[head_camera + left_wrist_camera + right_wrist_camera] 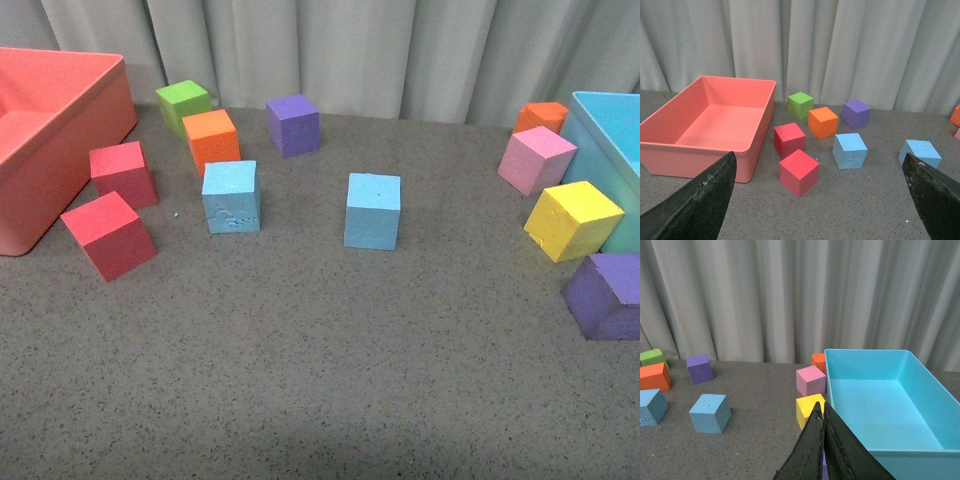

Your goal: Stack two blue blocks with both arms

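Two sky-blue blocks sit apart on the grey table. The scuffed blue block (231, 196) is left of centre; it also shows in the left wrist view (850, 150) and at the edge of the right wrist view (650, 407). The plain blue block (372, 210) is at the centre; it also shows in the left wrist view (920, 153) and the right wrist view (710, 413). Neither arm shows in the front view. My left gripper (822, 200) is open and empty, its fingers (695, 205) wide apart, well short of the blocks. My right gripper (821, 412) is shut on nothing, back from the blocks.
A coral bin (40, 130) stands at the far left, a light blue bin (610, 150) at the far right. Two red cubes (108, 234), an orange cube (211, 139), a green cube (183, 101) and a purple cube (293, 124) lie near the scuffed block. Pink (536, 160), yellow (572, 220), orange and purple cubes lie by the blue bin.
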